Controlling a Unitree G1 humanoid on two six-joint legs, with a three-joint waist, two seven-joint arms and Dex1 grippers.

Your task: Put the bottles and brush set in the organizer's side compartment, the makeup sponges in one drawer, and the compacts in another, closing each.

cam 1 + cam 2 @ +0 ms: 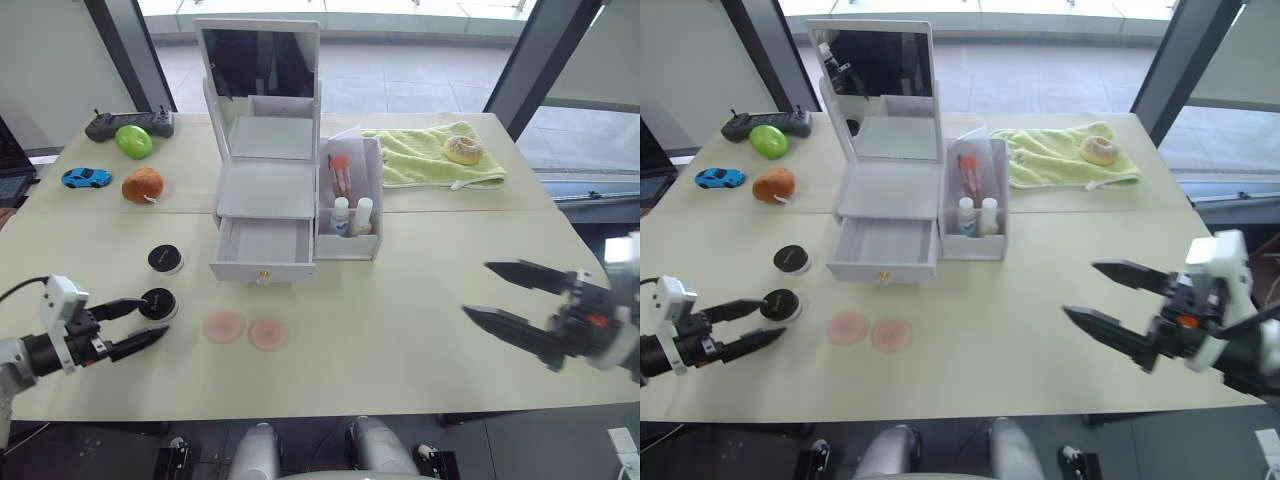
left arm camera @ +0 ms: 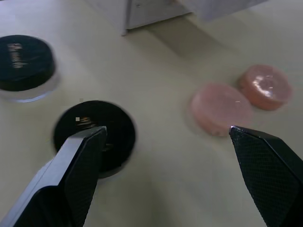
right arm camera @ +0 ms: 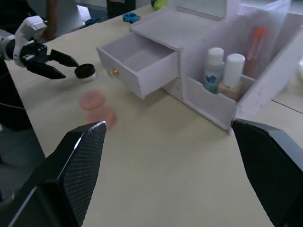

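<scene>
The white organizer point(image 1: 262, 190) stands mid-table with its mirror upright and its lower drawer point(image 1: 264, 246) pulled out and empty. Its side compartment point(image 1: 372, 200) holds two white-capped bottles point(image 1: 341, 216) and the brush set point(image 1: 339, 176). Two pink makeup sponges point(image 1: 224, 326) lie side by side in front of the drawer. Two black-lidded compacts point(image 1: 166, 260) sit to their left. My left gripper point(image 1: 155, 318) is open low over the table, one finger in front of the nearer compact point(image 2: 102, 135). My right gripper point(image 1: 476, 289) hangs open over bare table at the right.
A green towel point(image 1: 420, 160) with a doughnut point(image 1: 463, 150) lies at the back right. At the back left are a black controller point(image 1: 128, 122), a green fruit point(image 1: 133, 141), an orange fruit point(image 1: 143, 185) and a blue toy car point(image 1: 86, 178).
</scene>
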